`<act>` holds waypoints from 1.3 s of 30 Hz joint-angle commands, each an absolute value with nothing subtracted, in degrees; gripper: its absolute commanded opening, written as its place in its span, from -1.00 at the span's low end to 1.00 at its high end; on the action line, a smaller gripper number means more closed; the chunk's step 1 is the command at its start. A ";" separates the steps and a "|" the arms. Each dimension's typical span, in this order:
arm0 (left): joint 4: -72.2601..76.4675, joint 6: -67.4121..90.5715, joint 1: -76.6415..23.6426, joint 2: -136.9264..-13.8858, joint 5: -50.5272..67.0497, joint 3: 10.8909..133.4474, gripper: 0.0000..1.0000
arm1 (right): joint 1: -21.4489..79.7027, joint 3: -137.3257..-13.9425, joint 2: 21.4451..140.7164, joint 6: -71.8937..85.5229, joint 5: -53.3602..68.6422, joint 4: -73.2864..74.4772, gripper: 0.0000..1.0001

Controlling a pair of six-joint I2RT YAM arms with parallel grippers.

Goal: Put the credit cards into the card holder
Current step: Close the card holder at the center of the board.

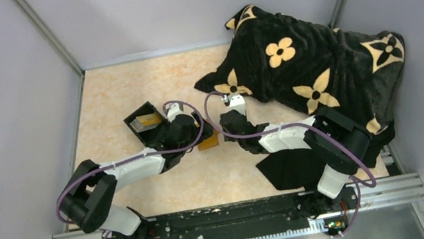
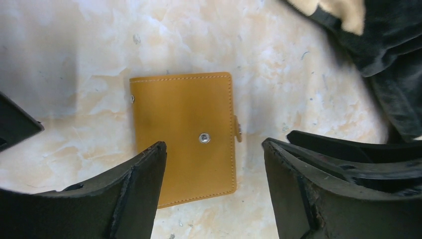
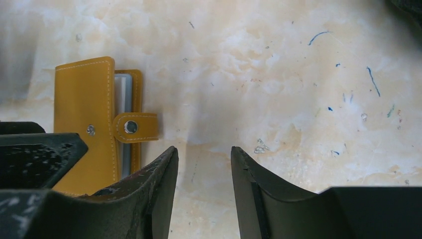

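- The card holder (image 2: 181, 149), a flat orange-tan leather wallet, lies closed on the pale marbled worktop (image 1: 126, 88), between the two arms.
- Its snap strap (image 3: 135, 127) hangs unfastened off one side, and the metal stud on the cover is bare.
- The right wrist view shows a thin pale grey-blue card edge (image 3: 121, 94) between the holder's leaves, so at least one card seems to be inside.
- The left claw (image 2: 214, 189) hovers above the holder with its fingers spread wide. It holds nothing and does not touch the leather.
- The right claw (image 3: 204, 194) sits just beside the holder's strap side. Its fingers are partly apart, with only bare worktop between them.
- A small black open box (image 1: 132, 121) sits near the left arm, tilted. The credit cards (image 1: 146, 122) in it show as a golden-tan face with something paler beside it.
- Judged from this, the work is between cards: neither claw holds one.
- The next move likely calls for opening the holder with both claws, then lifting a card from the box to slide it in.
- A black blanket with tan flowers (image 1: 309, 57) is heaped at the far right, and a dark cloth (image 1: 289, 168) lies by the right arm.
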State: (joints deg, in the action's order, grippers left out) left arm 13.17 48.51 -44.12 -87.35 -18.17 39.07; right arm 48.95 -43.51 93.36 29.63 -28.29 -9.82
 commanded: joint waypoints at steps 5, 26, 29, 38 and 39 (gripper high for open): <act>13.56 45.68 -44.29 -79.50 -21.12 37.86 0.57 | 48.88 -43.89 88.54 27.68 -25.60 -12.95 -0.13; 14.25 47.88 -44.30 -81.73 -22.46 29.83 0.41 | 51.65 -56.20 93.94 25.21 -24.35 -2.45 -0.14; 14.68 47.92 -44.30 -83.98 -21.75 30.45 0.43 | 51.76 -57.27 96.19 24.98 -24.17 -1.77 -0.14; 14.26 47.82 -44.30 -88.48 -20.17 32.81 0.46 | 51.84 -59.81 98.89 24.08 -24.53 -0.20 -0.13; 13.90 47.89 -44.29 -88.83 -20.13 33.13 0.47 | 51.85 -60.03 99.11 24.04 -24.59 -0.10 -0.14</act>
